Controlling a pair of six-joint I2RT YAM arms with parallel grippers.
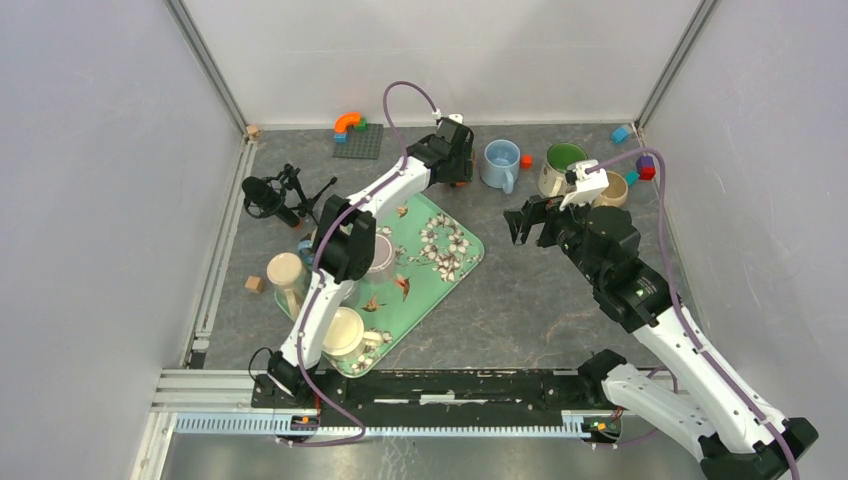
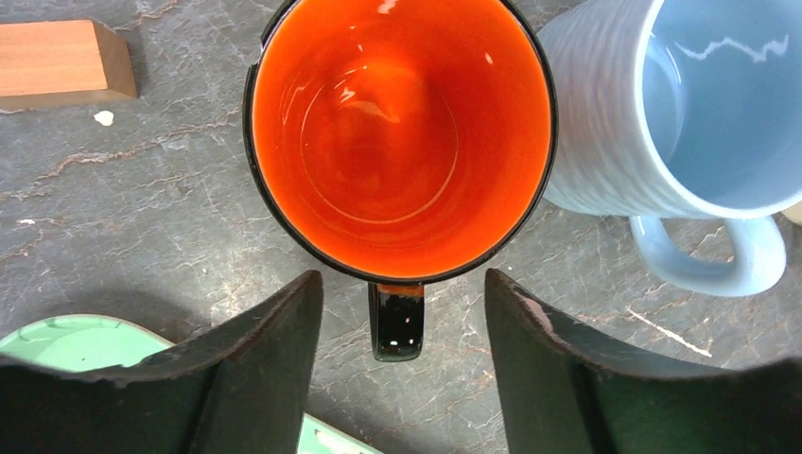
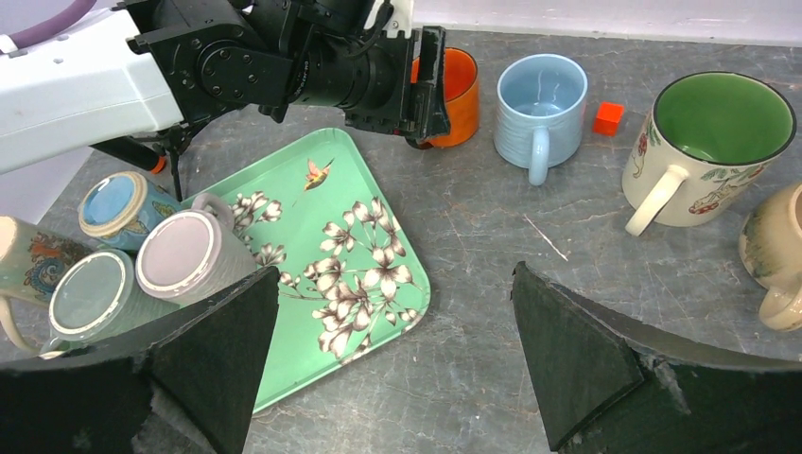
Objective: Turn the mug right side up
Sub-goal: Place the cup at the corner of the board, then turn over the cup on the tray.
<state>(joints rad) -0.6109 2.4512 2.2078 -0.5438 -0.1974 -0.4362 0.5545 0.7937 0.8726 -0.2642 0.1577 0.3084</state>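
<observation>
Left wrist view: the orange mug [image 2: 402,132] stood mouth-up just ahead of the left gripper [image 2: 402,282] — fingers parted, handle between them, untouched; the right gripper [image 3: 395,274] gaped, well apart.

Mugs [image 3: 541,109]: eight (four mouth-up, four bottom-up)
Tray [image 3: 378,274]: one
Wooden blocks [image 2: 57,61]: three
Orange cube [image 3: 608,117]: one
Grey studded baseplate [image 1: 358,143]: one
Robot arms [image 1: 375,195]: two

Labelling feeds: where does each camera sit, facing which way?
Top external: above and behind the arms, looking down; both arms show.
Left wrist: on left gripper, straight down into orange mug; its fingers show.
Right wrist: on right gripper, slanting down across tray; its fingers, left arm show.
Both wrist views share orange mug, blue mug.
</observation>
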